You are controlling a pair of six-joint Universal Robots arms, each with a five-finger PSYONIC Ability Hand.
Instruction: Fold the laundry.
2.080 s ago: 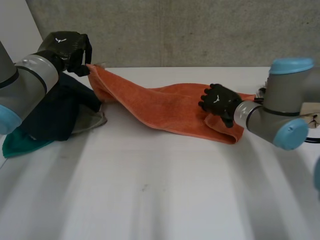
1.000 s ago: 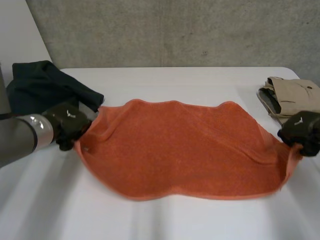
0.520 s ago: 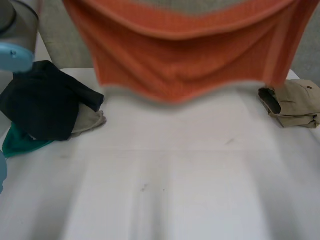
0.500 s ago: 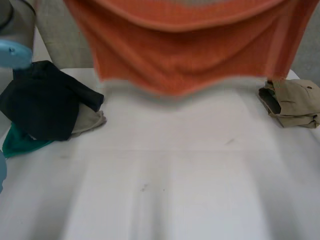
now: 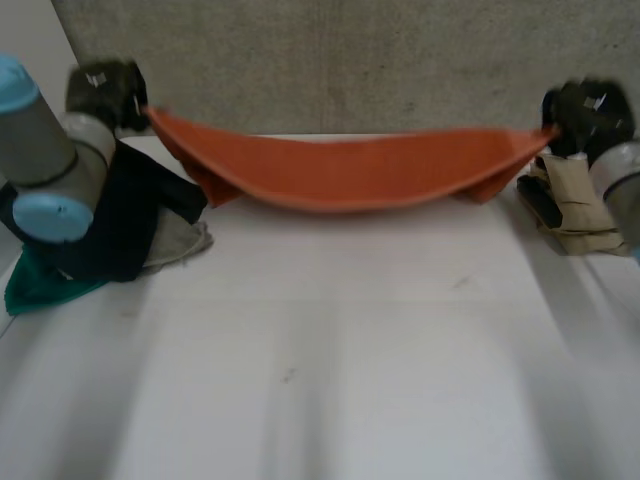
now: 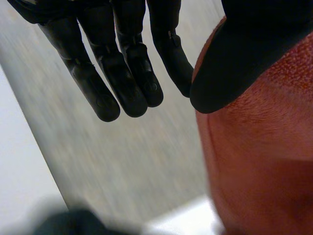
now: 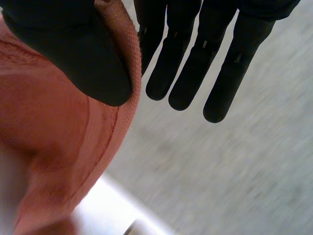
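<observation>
Orange towel (image 5: 345, 175) hangs stretched between the two robot hands in the head view, lifted above the far part of the white surface (image 5: 330, 340), its middle sagging lowest and its two ends raised. The left robot hand (image 5: 105, 88) holds one end corner and the right robot hand (image 5: 588, 108) holds the opposite one. A layer of the cloth droops below each raised end. Under the left arm lies a dark garment pile (image 5: 130, 215), with a green cloth (image 5: 35, 285) and a pale grey cloth (image 5: 180, 240) poking out from beneath it. A folded beige garment (image 5: 565, 205) sits on the surface below the right robot hand. A concrete wall (image 5: 350, 60) stands behind.

From the left wrist, the left robot hand's thumb (image 6: 244, 54) presses flat onto the towel's corner (image 6: 259, 166), pinching it against the side of the nearest finger, while the other fingers (image 6: 122, 73) reach out straight and close together, touching no cloth. The towel falls away below the thumb.

From the right wrist, the right robot hand's thumb (image 7: 73, 54) likewise clamps the towel's hemmed edge (image 7: 58, 147) against the nearest finger, and the remaining fingers (image 7: 186, 73) point straight out side by side, free of the fabric. The cloth drops from under the thumb toward the surface.
</observation>
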